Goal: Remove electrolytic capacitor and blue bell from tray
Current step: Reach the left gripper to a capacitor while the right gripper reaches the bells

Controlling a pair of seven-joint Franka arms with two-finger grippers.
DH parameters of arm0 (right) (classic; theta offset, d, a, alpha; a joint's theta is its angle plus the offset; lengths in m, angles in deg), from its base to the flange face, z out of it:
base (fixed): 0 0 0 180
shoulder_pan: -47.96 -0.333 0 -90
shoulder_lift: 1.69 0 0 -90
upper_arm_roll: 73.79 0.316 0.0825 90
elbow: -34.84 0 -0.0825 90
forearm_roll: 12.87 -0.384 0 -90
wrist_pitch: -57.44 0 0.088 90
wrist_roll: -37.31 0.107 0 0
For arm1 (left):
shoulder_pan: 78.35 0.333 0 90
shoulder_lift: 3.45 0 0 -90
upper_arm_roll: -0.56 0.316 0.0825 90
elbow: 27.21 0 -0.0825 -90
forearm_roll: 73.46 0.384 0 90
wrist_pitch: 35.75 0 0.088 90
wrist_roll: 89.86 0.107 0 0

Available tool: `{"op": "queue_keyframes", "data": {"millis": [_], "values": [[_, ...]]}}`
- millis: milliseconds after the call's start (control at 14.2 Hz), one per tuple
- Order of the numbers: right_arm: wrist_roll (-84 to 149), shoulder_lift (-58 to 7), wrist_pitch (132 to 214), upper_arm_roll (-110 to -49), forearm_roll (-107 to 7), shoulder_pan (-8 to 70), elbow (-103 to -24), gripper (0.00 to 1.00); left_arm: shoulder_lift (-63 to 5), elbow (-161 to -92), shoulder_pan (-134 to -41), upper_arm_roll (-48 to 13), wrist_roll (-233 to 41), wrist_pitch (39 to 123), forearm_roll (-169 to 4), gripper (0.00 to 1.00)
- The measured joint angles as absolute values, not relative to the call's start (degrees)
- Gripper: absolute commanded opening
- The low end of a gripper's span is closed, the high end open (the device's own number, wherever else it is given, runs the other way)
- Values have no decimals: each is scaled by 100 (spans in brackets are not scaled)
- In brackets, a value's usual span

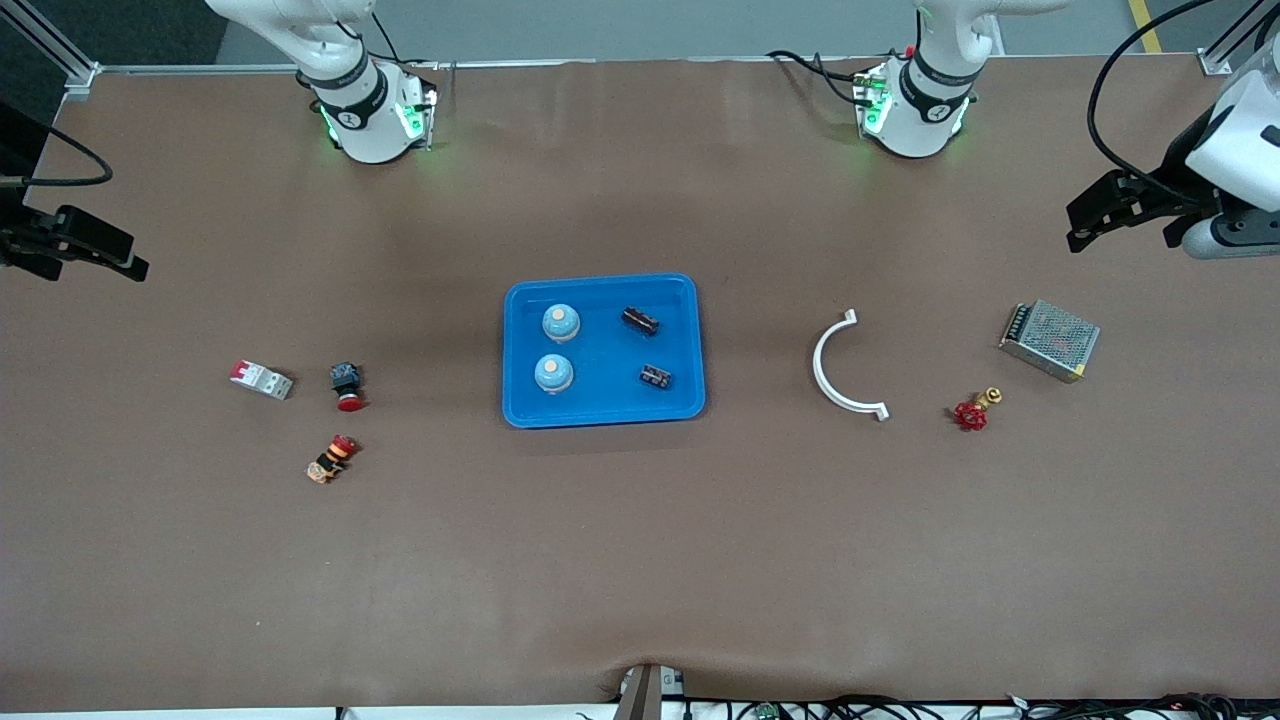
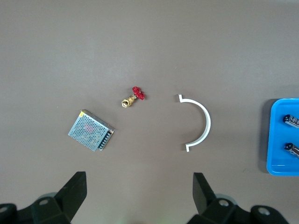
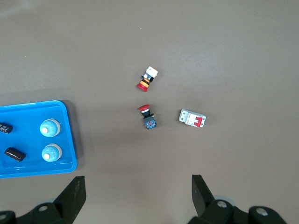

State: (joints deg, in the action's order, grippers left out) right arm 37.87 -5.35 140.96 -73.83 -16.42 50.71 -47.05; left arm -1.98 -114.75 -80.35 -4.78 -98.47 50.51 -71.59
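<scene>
Front view: sitting mid-table, tray (image 1: 603,410) holding two blue bells (image 1: 561,322) toward the right arm's end and two electrolytic capacitors (image 1: 641,320) toward the left arm's. Waiting high over opposite table ends, left gripper (image 1: 1125,212) and right gripper (image 1: 75,245), jaws apart, empty, likely poised for reaching.
</scene>
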Motion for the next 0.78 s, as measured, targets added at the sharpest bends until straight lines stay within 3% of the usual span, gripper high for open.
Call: {"op": "queue_keyframes", "data": {"millis": [493,775], "values": [[3787,-536,14117,-7380,-1642,5071,-4705,100,-255,-11479,-8061,-489,-9847,5023,-7157,100],[3788,-545,14124,-7376,-1642,5071,-4729,100,-619,-11606,-8410,-567,-10255,4958,-7166,100]]}}
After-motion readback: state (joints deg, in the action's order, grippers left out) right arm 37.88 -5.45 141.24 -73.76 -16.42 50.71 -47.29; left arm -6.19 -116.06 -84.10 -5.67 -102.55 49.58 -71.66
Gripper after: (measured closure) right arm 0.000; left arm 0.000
